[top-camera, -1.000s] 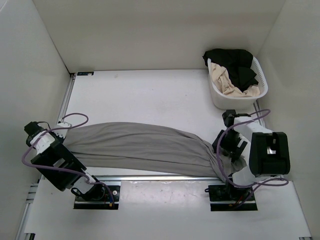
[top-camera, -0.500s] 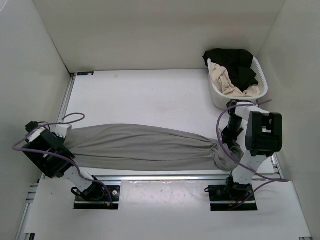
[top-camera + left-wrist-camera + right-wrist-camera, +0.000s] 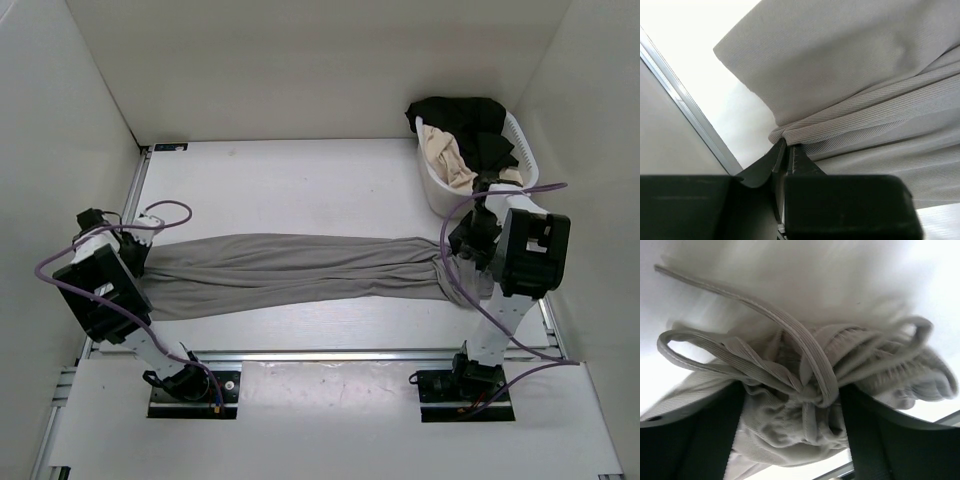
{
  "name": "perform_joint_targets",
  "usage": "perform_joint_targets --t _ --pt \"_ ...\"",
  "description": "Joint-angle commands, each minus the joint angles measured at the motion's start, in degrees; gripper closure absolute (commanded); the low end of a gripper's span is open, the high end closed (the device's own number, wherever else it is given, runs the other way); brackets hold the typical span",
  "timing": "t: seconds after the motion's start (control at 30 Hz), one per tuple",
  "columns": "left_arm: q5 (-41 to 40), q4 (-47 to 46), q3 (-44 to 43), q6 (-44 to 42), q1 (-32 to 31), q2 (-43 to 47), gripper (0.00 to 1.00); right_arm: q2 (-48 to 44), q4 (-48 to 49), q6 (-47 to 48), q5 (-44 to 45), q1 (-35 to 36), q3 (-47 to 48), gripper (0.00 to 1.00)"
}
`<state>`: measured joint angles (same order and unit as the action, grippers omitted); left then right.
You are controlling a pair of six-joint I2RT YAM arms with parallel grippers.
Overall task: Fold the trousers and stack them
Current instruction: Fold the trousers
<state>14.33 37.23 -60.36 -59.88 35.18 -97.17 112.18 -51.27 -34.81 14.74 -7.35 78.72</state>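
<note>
Left fingers [image 3: 763,167] clamp one end of the trousers; right fingers [image 3: 705,435] are open at the other.

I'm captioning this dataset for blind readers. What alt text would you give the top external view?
Grey trousers lie stretched across a white table, the left gripper pinching one end and the right gripper open at the other. A white basket of black and cream clothes sits at the far right corner.
</note>
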Motion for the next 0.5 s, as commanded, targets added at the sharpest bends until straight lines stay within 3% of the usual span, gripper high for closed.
perform_joint_targets --t 0.0,0.23,0.47 --pt "0.44 -0.32 1.12 -0.58 0.59 2.42 0.82 -5.82 6.01 6.67 5.55 0.59 0.21 0.16" --pt "-0.09 -0.32 1.12 -0.06 0.59 4.62 0.78 -18.21 -1.11 10.02 6.18 0.59 -0.05 0.1" --pt "-1.23 -0.32 0.59 0.46 0.59 6.37 0.77 -27.53 -3.05 5.63 4.16 0.59 -14.19 0.14"
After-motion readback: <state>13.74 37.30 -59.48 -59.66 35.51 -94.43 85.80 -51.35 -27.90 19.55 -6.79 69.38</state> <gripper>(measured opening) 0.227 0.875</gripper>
